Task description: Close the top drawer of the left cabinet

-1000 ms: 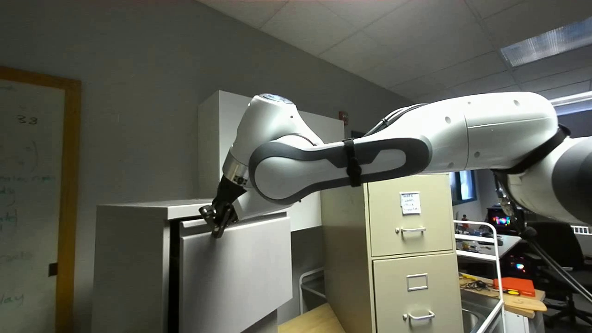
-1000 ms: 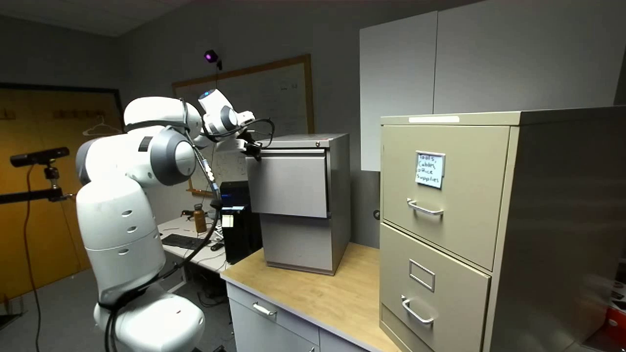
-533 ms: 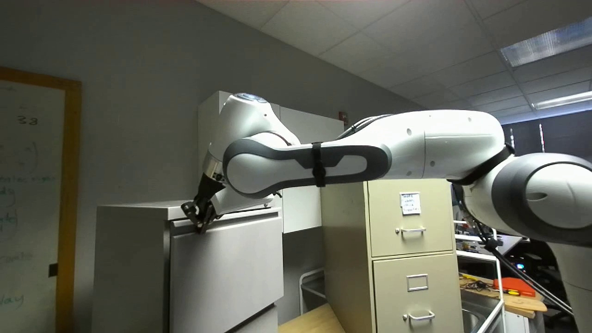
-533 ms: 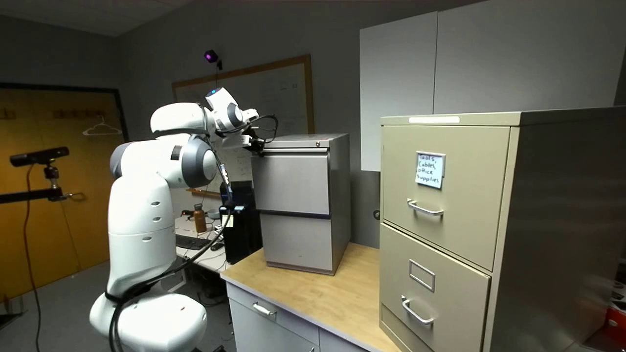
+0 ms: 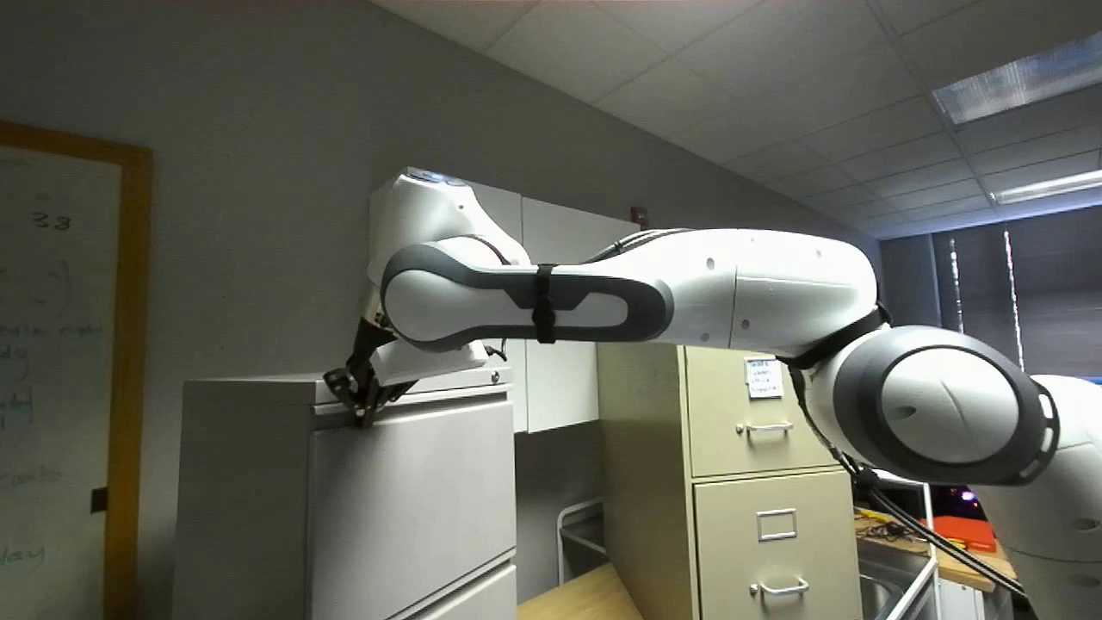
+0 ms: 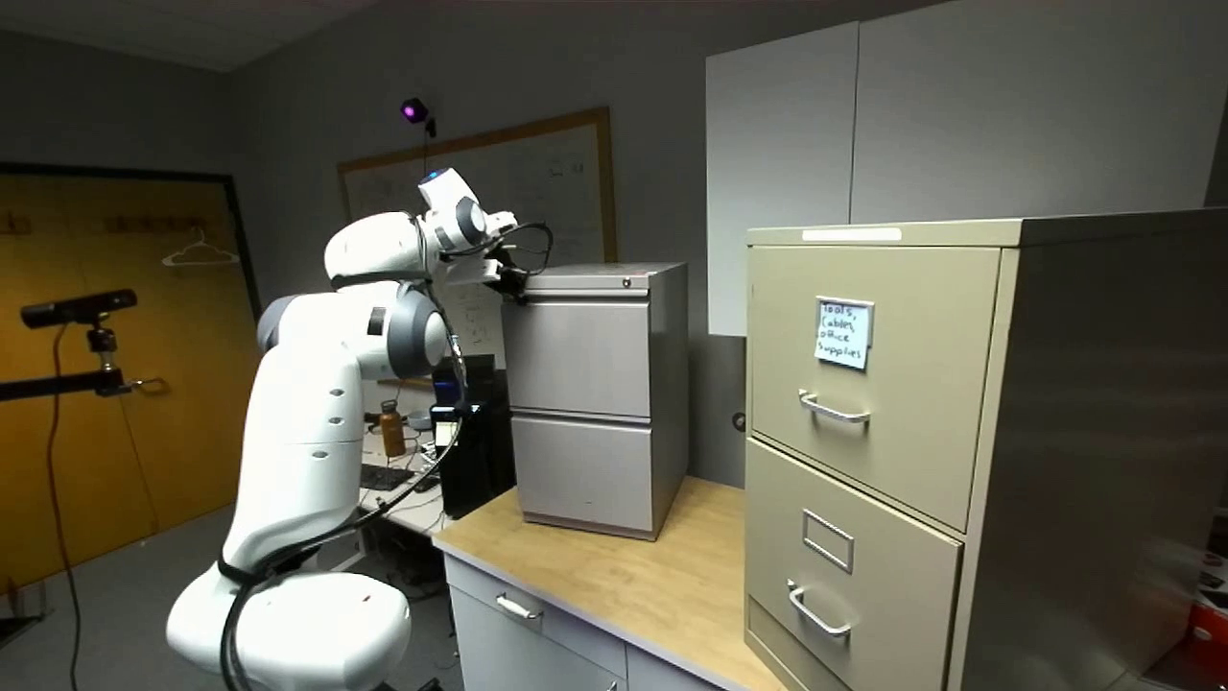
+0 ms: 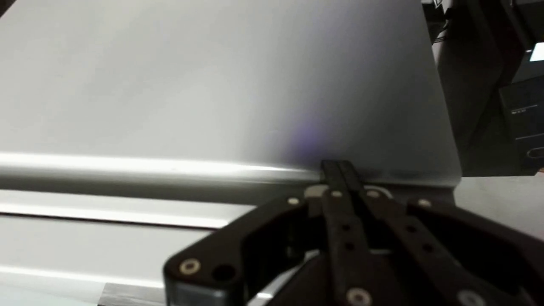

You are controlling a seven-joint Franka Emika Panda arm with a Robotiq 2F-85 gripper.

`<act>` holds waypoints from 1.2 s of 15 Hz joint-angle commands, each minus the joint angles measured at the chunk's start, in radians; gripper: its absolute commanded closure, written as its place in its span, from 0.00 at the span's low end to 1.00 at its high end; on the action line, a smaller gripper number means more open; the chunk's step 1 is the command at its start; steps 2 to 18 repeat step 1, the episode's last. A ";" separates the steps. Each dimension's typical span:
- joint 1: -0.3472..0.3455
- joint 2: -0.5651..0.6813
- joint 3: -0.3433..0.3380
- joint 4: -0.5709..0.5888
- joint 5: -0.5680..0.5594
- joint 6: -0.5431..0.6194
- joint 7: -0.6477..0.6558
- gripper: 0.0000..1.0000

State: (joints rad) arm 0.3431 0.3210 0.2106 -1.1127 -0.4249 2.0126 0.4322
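Wood-toned countertop (image 6: 614, 585) under the grey metal cabinet (image 6: 670, 403), its top drawer (image 6: 578, 357) seemingly closed

The gripper (image 7: 338, 162) has both fingers (image 7: 332, 176) pressed together, nothing between, seemingly touching the drawer's long, level upper edge near one end; the drawer front reaches down below them. In the wrist view, most of this edge lies to their left. If some push is needed, it should go inward, square to that edge.

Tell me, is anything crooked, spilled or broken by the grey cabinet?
No, nothing stands out. The grey cabinet stands upright on the wood-coloured counter, and its top drawer looks lined up, or nearly, with the lower drawer. I see no spill or dent, though the gripper hides a bit of the top drawer's edge.
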 commanded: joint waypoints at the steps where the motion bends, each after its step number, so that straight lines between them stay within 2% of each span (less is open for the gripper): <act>1: 0.046 0.126 -0.046 0.186 0.009 -0.053 -0.032 1.00; 18: 0.046 0.126 -0.046 0.186 0.009 -0.053 -0.032 1.00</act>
